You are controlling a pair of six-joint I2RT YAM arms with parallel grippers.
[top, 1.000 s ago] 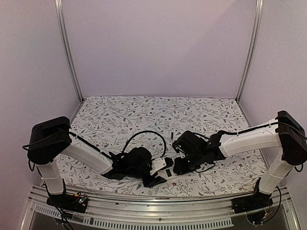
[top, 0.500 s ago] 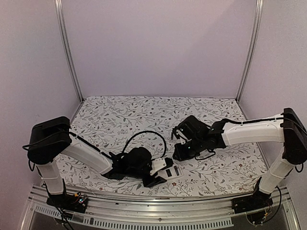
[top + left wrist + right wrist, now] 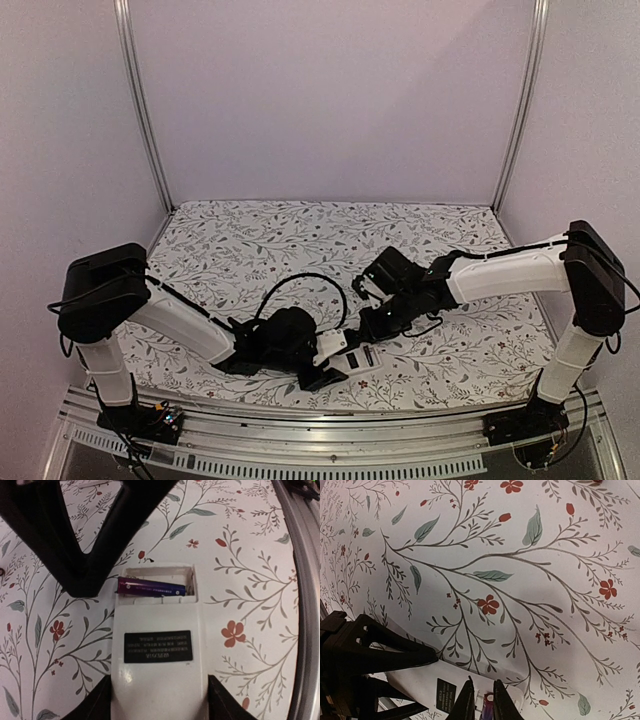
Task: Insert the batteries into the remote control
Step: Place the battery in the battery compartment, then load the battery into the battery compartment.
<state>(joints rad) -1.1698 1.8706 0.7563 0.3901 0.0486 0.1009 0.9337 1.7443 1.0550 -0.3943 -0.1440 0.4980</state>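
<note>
Left tool (image 3: 159,700) clamped on the near end of the remote control (image 3: 157,625), back face up, over the floral worktop (image 3: 240,555). One battery (image 3: 152,587) lies crosswise in the open slot at the far end. Right tool (image 3: 482,700) poised by the slot, tips nearly together; cannot tell whether it grips anything.

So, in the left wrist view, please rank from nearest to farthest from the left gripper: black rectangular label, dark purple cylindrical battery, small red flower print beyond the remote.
1. Black rectangular label, on the back of the white remote, just ahead of the left gripper.
2. Dark purple cylindrical battery, in the slot at its far end.
3. Small red flower print, on the cloth beyond.
</note>
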